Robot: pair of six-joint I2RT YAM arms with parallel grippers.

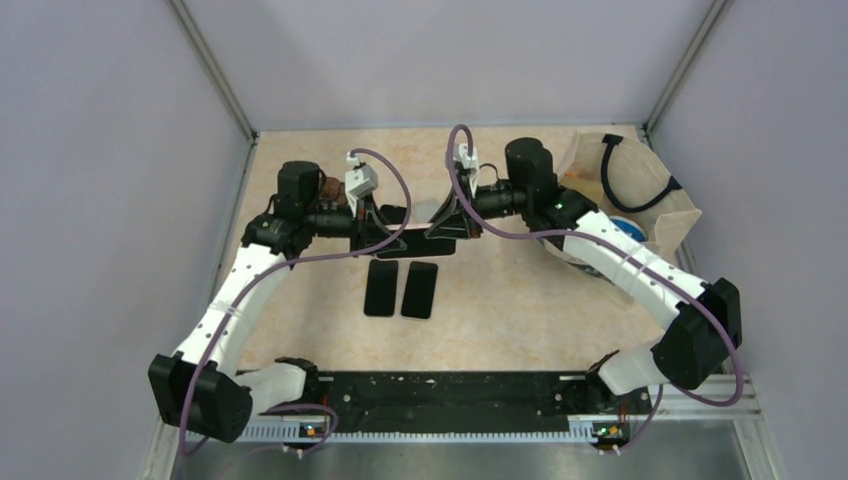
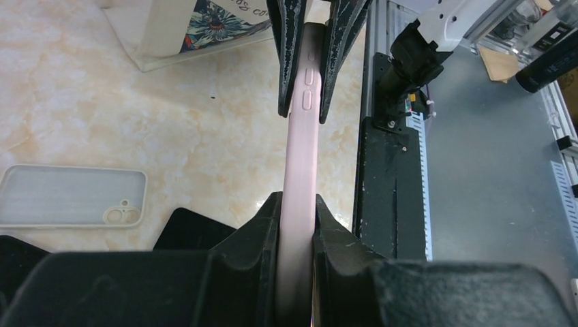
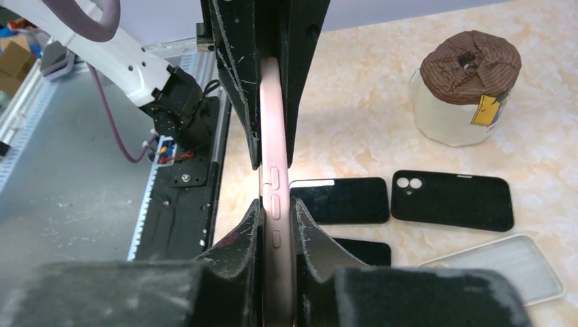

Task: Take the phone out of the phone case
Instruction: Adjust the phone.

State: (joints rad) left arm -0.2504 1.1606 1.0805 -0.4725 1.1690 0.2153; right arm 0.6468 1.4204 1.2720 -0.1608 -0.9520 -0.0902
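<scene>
pink case [image 2: 300, 157]: held edge-up, aloft | left gripper [image 2: 298, 228]: clamped on left end | right gripper [image 3: 276, 218]: clamped on right end | purpose: probably braced for peeling

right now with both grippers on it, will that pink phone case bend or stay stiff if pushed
The pink case looks matte and rubbery, so it probably grips rather than slips. Its edge runs straight between the left gripper and right gripper, so it likely stays stiff overall; only its lip may flex.
</scene>
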